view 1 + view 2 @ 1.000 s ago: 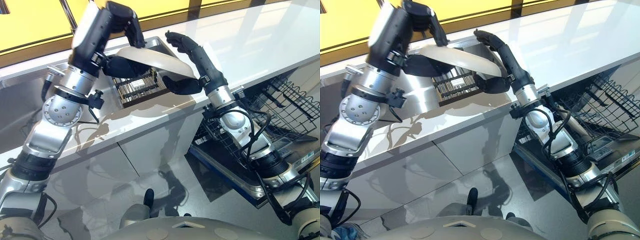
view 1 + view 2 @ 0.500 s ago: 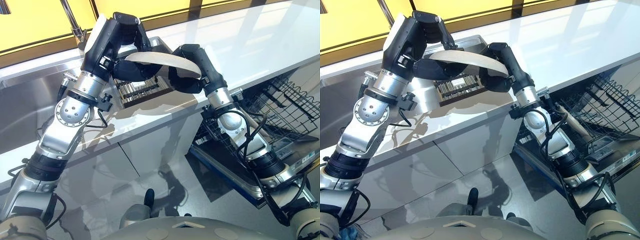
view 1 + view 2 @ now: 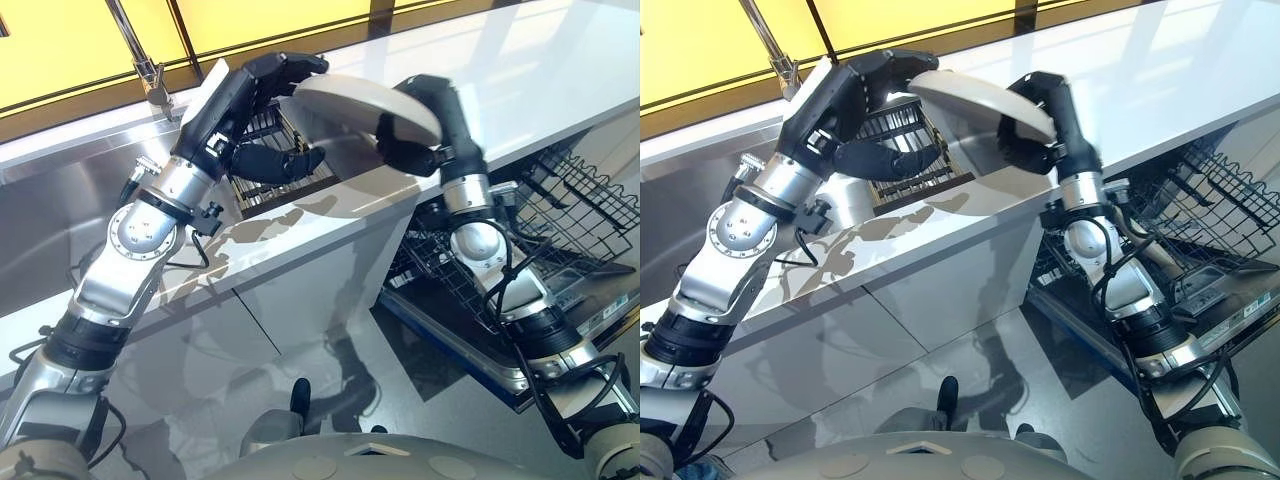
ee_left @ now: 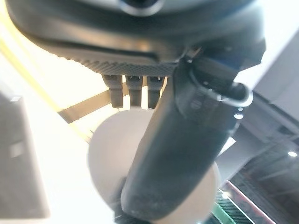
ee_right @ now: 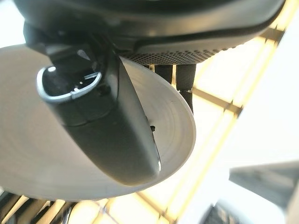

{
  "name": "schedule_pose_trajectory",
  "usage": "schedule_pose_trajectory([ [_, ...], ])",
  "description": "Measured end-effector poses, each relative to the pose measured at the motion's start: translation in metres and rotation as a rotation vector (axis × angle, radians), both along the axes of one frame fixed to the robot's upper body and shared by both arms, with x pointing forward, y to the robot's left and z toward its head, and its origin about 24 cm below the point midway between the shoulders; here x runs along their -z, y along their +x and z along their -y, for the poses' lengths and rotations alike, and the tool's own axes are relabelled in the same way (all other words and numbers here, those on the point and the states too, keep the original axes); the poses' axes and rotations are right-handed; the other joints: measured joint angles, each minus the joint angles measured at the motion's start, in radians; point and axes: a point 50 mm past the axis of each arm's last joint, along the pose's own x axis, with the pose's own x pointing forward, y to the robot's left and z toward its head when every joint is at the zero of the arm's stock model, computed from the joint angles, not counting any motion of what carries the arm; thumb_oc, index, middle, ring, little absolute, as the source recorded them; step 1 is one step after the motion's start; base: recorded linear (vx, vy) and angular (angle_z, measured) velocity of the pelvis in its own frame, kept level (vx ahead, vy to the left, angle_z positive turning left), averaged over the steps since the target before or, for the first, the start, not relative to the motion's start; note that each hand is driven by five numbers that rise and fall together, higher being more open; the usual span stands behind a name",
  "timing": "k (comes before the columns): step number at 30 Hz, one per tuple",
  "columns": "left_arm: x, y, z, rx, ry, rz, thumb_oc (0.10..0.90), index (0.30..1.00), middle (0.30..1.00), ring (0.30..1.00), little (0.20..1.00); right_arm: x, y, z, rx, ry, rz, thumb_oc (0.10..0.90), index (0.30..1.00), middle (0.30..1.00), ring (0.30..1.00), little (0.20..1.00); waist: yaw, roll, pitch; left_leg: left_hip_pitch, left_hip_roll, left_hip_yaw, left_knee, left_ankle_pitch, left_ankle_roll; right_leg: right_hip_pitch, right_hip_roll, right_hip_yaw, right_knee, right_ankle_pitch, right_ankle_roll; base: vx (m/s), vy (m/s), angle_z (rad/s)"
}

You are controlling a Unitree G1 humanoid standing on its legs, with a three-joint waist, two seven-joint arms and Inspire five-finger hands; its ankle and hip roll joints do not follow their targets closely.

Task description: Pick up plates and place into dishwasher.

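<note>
The right hand (image 3: pixel 420 125) is pinching a white plate (image 3: pixel 365 100) by its rim, holding it tilted above the counter (image 3: pixel 520 90) in the upper middle of the frame. The left hand (image 3: pixel 262 95) is hanging beside the plate, fingers spread and relaxed, above the sink rack (image 3: pixel 290 170). The dishwasher rack (image 3: pixel 575 205) is sitting open at right.

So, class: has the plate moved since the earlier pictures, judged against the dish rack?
Yes. The plate, gripped by the right robot hand, has shifted from above the dish rack towards the robot's right, over the counter.
</note>
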Motion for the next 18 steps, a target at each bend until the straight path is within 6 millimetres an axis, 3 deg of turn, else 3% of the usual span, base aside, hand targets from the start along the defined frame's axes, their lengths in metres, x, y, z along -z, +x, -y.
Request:
schedule_pose_trajectory([
  [6, 0.050, 0.010, -0.055, -0.262, 0.017, -0.226, 0.800, 0.900, 0.900, 0.900, 0.900, -0.022, -0.005, 0.068, 0.295, 0.162, 0.140, 0.100, 0.300, 0.300, 0.300, 0.200, 0.000, 0.006, 0.003, 0.010, 0.000, 0.006, -0.001, -0.007, 0.004, 0.009, -0.001, 0.001, 0.000, -0.003, 0.000, 0.05, -0.024, -0.01],
  [9, 0.065, 0.008, -0.071, -0.339, 0.015, -0.283, 0.800, 0.900, 0.900, 0.900, 0.900, -0.022, -0.011, 0.097, 0.407, 0.191, 0.146, 0.100, 0.300, 0.300, 0.300, 0.200, 0.000, 0.006, 0.003, 0.010, 0.001, 0.015, -0.001, -0.007, 0.005, 0.010, -0.001, 0.000, 0.000, -0.003, 0.000, 0.05, -0.014, 0.02],
  [12, 0.072, 0.004, -0.084, -0.400, 0.020, -0.305, 0.800, 0.900, 0.900, 0.900, 0.900, -0.009, -0.021, 0.125, 0.514, 0.216, 0.103, 0.100, 0.300, 0.300, 0.300, 0.200, 0.000, 0.005, 0.003, 0.011, 0.001, 0.016, -0.001, -0.004, 0.011, 0.010, -0.002, 0.000, 0.000, -0.003, 0.000, 0.04, -0.011, -0.01],
  [18, 0.069, 0.003, -0.100, -0.487, -0.006, -0.287, 0.800, 0.900, 0.900, 0.900, 0.900, 0.045, -0.040, 0.166, 0.707, 0.259, -0.124, 0.100, 0.300, 0.300, 0.300, 0.200, -0.003, 0.004, 0.003, 0.018, 0.002, 0.026, -0.001, -0.008, 0.009, 0.012, -0.003, 0.006, 0.000, -0.004, 0.000, 0.04, -0.002, -0.05],
])
